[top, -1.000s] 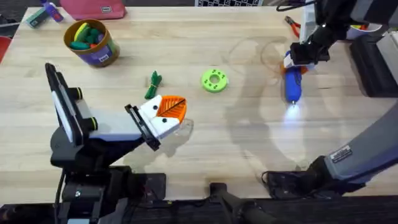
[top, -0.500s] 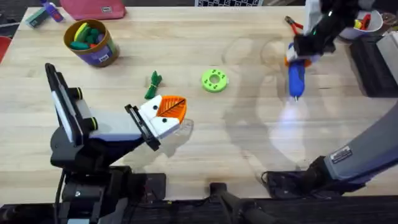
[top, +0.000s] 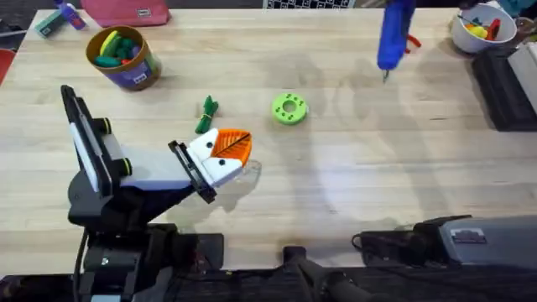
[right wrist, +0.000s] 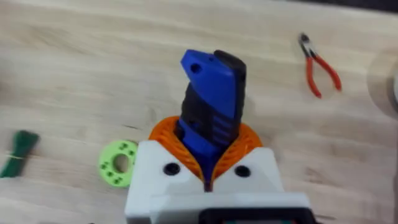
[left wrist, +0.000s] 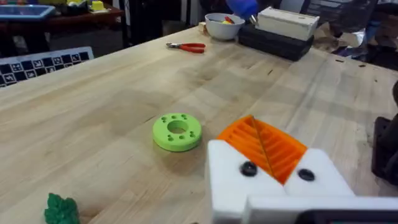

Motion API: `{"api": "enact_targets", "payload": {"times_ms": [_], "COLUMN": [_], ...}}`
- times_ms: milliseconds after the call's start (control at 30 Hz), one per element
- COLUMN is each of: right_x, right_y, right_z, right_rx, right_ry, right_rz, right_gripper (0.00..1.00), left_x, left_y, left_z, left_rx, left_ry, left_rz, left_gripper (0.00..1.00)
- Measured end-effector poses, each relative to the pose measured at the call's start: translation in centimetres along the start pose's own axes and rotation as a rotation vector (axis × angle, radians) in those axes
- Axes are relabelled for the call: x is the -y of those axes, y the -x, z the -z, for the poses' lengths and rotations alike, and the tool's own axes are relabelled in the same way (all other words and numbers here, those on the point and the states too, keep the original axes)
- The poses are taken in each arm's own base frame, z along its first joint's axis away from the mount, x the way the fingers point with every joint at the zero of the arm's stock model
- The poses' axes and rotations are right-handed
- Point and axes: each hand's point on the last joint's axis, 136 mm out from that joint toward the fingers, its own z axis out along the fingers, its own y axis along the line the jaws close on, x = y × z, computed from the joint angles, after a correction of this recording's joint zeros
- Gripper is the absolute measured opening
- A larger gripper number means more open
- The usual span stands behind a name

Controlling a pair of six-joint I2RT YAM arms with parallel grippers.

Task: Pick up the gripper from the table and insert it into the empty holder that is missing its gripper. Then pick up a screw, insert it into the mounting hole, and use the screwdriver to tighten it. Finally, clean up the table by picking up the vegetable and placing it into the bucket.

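I see the screwdriver (right wrist: 208, 118) pinched between the orange pads of my right gripper (right wrist: 207, 163), lifted off the wood at the far right of the table (top: 352, 176), its thin bit pointing down. From overhead the blue screwdriver (top: 393, 32) hangs just beside the red-handled pliers (right wrist: 318, 65), with a white bowl (top: 480, 30) of toys at the far right corner. My left gripper (top: 225, 153) rests low at the near left, its orange pads pressed together, nothing between them. The dark green vegetable (top: 206, 115) lies on the wood just beyond it, and a green disc (top: 289, 108) sits to the right of that. The bucket (top: 123, 56) stands at the far left, colourful toys inside.
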Motion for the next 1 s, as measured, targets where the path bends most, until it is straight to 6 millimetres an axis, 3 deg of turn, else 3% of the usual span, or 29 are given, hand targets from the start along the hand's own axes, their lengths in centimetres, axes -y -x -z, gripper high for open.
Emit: {"api": "enact_targets", "payload": {"times_ms": [267, 500, 733, 867, 1000], "right_x": [-8.2, -16.0, -22.4, -24.7, -26.3], "right_y": [4.7, 5.8, 4.9, 4.9, 4.6], "right_z": [7.5, 13.3, 16.5, 17.7, 17.5], "right_rx": [0.295, 0.456, 0.510, 0.560, 0.604], "right_ry": [0.174, 0.381, 0.550, 0.615, 0.665], "right_rz": [0.056, 0.135, 0.213, 0.229, 0.213], "right_gripper": [0.025, 0.025, 0.025, 0.025, 0.025], "left_x": [0.0, 0.0, 0.0, 0.0, 0.0], "left_y": [0.0, 0.0, 0.0, 0.0, 0.0], "left_z": [0.0, 0.0, 0.0, 0.0, 0.0], "left_rx": [0.000, 0.000, 0.000, 0.000, 0.000], "left_ry": [0.000, 0.000, 0.000, 0.000, 0.000], "left_rz": [0.000, 0.000, 0.000, 0.000, 0.000], "left_gripper": [0.008, 0.008, 0.008, 0.008, 0.008]}}
